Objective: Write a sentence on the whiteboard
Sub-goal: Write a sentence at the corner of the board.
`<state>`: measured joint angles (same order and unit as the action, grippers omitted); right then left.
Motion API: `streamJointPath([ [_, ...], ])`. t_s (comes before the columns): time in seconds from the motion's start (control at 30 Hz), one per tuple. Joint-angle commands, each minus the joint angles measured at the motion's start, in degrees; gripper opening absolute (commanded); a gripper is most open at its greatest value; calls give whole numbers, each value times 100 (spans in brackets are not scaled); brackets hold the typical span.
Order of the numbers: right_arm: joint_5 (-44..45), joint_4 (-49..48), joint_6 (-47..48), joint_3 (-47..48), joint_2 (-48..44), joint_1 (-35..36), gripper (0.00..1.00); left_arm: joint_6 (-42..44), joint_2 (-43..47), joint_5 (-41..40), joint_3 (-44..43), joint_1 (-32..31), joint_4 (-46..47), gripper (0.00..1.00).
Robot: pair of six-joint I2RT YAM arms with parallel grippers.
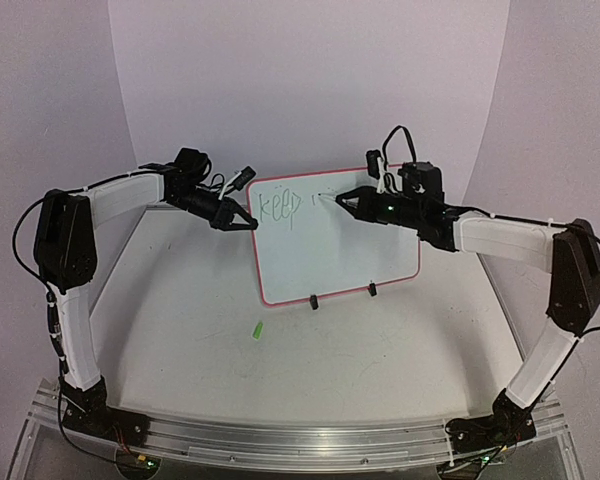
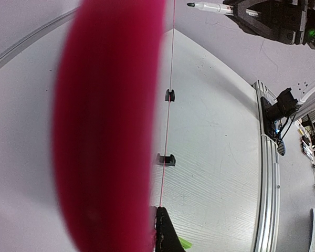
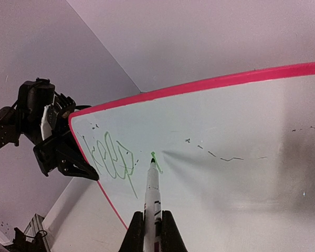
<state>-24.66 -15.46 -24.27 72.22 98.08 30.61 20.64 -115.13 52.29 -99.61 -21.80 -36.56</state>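
Observation:
The whiteboard (image 1: 340, 245) stands upright on two black clip feet (image 1: 313, 301), its pink rim all round. Green writing "keep" (image 1: 277, 208) sits at its upper left. My left gripper (image 1: 242, 222) is shut on the board's left edge; in the left wrist view the rim (image 2: 110, 131) is a big pink blur beside one black finger (image 2: 165, 233). My right gripper (image 3: 153, 216) is shut on a white marker (image 3: 152, 194). The marker's tip touches the board (image 3: 226, 184) at a short green stroke (image 3: 154, 157), right of "keep".
A green marker cap (image 1: 257, 330) lies on the white table (image 1: 180, 300) in front of the board's left corner. An aluminium rail (image 1: 280, 435) runs along the near edge. Purple backdrop walls close in the back and sides.

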Motion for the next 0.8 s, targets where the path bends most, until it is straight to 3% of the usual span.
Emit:
streamJointPath([
  [0.0,228,-106,-7,208,-55,-19,0,298,147,-392,38,-97,-108,0],
  [0.37,285,-7,29,458,259,-26,0,301,121,-382,25,-96,-105,0],
  [0.77,120,139,-4,111,282,-20,0,302,105,-371,-7,-96,-115,0],
])
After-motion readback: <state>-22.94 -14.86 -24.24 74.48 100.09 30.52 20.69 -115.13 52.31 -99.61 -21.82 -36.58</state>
